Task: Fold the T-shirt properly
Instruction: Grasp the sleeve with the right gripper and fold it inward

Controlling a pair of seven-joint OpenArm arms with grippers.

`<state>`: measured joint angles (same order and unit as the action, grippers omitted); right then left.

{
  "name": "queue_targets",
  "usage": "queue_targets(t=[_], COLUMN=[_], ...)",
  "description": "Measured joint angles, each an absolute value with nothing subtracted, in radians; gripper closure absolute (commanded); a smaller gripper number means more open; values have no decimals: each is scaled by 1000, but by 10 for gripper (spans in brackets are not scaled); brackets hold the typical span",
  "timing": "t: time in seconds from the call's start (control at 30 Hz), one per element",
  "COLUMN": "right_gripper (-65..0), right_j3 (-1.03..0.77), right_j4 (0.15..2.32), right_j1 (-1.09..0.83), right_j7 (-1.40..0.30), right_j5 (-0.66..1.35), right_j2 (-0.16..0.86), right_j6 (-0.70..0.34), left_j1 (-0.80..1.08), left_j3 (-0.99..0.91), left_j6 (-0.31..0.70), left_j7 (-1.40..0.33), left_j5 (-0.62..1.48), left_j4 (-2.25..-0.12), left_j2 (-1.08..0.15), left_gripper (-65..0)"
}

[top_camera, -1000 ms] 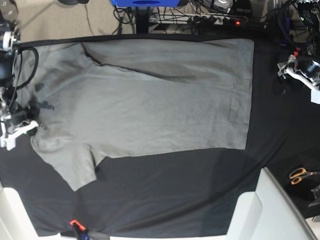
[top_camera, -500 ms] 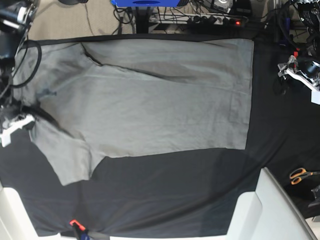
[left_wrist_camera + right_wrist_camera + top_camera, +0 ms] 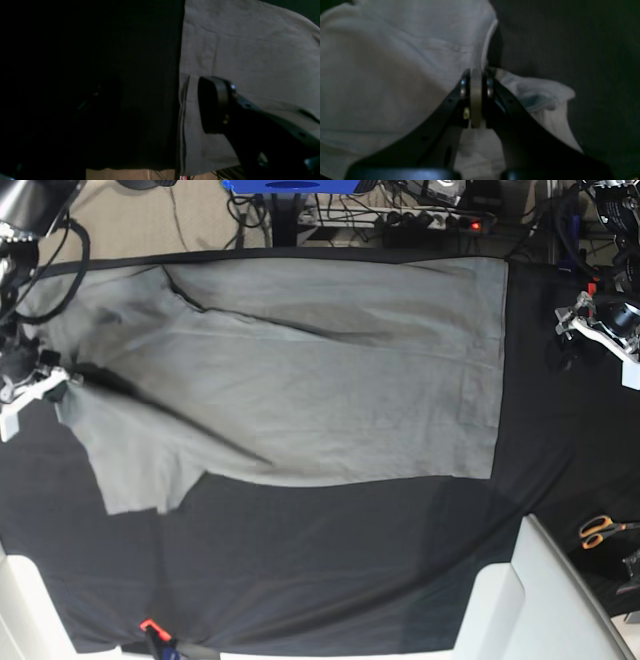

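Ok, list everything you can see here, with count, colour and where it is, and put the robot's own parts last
T-shirt: one, grey, lying across the far half of the table, partly lifted by the right gripper, collar end at the base view's left.
Table cloth: one, black, covering the table under the shirt.
Scissors: one pair, orange handles, near the base view's right edge.
Clamp: one, orange tip, near edge of the cloth.
Power strip: one, red light, on the floor beyond the table.
Right gripper: one, black, shut on the T-shirt's edge at the base view's left.
Left gripper: one, white and black, open, above the cloth beside the hem.
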<state>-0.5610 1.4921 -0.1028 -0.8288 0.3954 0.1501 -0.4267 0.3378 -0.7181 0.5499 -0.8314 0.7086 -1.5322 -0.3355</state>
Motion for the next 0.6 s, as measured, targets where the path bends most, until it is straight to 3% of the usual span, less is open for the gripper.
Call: queue_targets(t=[0.13,0.2,0.3,0.37,0.47,0.6], right_gripper=[-29,-122,-335,-434,-446,-446], right_j3=[-561,-561,-561,-561,-556,-545], right_j4=[1514,1514,1528,1537,1500,1267], right_j1=[-117,-117,-111,-90,-23,123], right_j7=[-857,-886,-903,-900,-849,-784], right_j5=[404,403,396,400,395,376], right_j2=[146,143,142,143,147,181], right_j6=[-427,-427,-427,-427,-429,-440], left_j1=[338,338,338,338,338,337], left_j3=[-718,-718,-718,-718,-718,-718], left_j6=[550,550,550,550,550,550], left_j7=[-831,-831,-831,-831,-831,-829], left_j5=[709,709,708,709,709,709], left_j4=[-1532,-1532,-1532,-1532,-1532,-1532], left_j2=[-336,-335,-336,-336,-336,-336], left_gripper=[-456,-456,-456,-456,-456,-456])
